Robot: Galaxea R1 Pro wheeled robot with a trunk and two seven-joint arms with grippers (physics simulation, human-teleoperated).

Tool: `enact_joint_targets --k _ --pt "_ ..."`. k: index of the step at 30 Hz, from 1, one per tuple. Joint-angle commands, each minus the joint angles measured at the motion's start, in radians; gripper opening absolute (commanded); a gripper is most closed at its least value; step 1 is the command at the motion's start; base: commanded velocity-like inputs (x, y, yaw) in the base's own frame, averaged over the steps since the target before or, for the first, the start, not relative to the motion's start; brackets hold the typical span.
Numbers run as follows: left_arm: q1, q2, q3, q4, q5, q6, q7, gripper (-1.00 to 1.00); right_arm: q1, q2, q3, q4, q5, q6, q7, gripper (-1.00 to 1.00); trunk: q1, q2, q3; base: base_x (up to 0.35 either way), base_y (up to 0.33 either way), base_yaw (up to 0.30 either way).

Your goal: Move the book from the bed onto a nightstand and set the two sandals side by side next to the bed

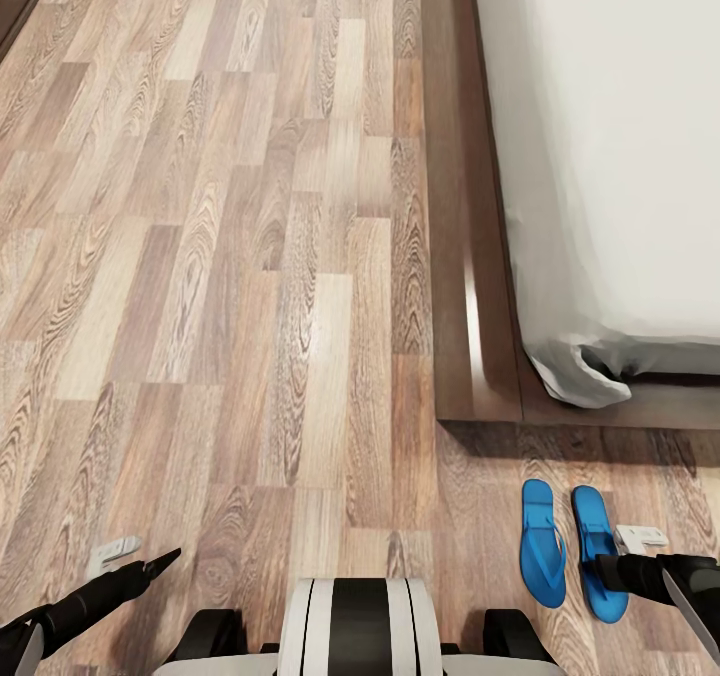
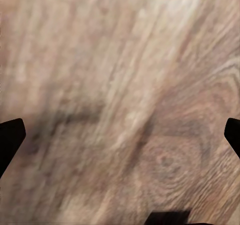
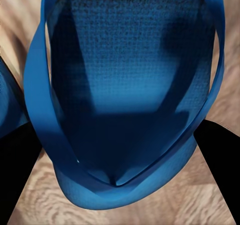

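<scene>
Sandals (image 1: 570, 550) of bright blue are seen lying flat on the wood-plank floor (image 1: 250, 286), side by side and parallel, just off the foot corner of the bed (image 1: 480, 356). The right-hand sandal (image 1: 598, 546) lies directly under the right gripper (image 1: 606, 574), whose dark tip overlaps the sandal's front half in the head view. The other sandal (image 1: 541, 541) lies just beside that gripper, toward the robot's middle.

In the right wrist view the blue sole (image 3: 130, 85) and its thin straps are seen close up between two black fingers (image 3: 20, 175), one at each side of the sandal's narrow end. The jaws are spread wide, and the sandal sits in the gap between them; whether the fingers touch its edges cannot be told. A sliver of the neighbouring sandal (image 3: 7, 100) is seen at the edge of the same view.

The left gripper (image 1: 160, 561) is held low over bare floor, well apart from the sandals and from the bed. Its fingers (image 2: 10, 140) are seen at opposite edges of the left wrist view, spread apart, with blurred wood grain (image 2: 125, 95) between them.

The bed's dark brown frame and pale mattress (image 1: 610, 156) are seen ahead of the right gripper.
</scene>
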Motion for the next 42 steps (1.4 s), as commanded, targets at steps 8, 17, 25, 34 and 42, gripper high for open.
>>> enact_joint_targets --k 8,17,25,34,42 --pt "-0.001 -0.001 0.007 -0.001 -0.009 0.008 -0.008 1.00 0.000 0.000 -0.002 -0.001 -0.008 0.007 0.001 -1.00 0.000 0.000 -0.004 0.000 0.000 0.000" --pt "-0.001 -0.001 0.007 -0.001 -0.009 0.008 -0.008 1.00 0.000 0.000 -0.002 -0.001 -0.008 0.007 0.001 -1.00 0.001 -0.001 -0.012 0.000 0.000 0.000" --pt "-0.001 -0.001 0.007 -0.001 -0.009 0.008 -0.008 1.00 -0.001 0.000 -0.002 -0.001 -0.008 0.007 0.001 -1.00 0.002 -0.001 -0.020 0.000 0.000 0.000" --pt "-0.001 -0.001 0.007 -0.001 -0.009 0.008 -0.008 1.00 0.000 0.000 -0.002 -0.001 -0.008 0.007 0.001 -1.00 0.002 -0.001 -0.020 0.000 0.000 0.000" --pt "-0.001 -0.001 0.007 -0.001 -0.009 0.008 -0.008 1.00 -0.001 0.000 -0.002 -0.001 -0.008 0.006 0.001 -1.00 0.002 -0.001 -0.020 0.023 0.000 0.000"
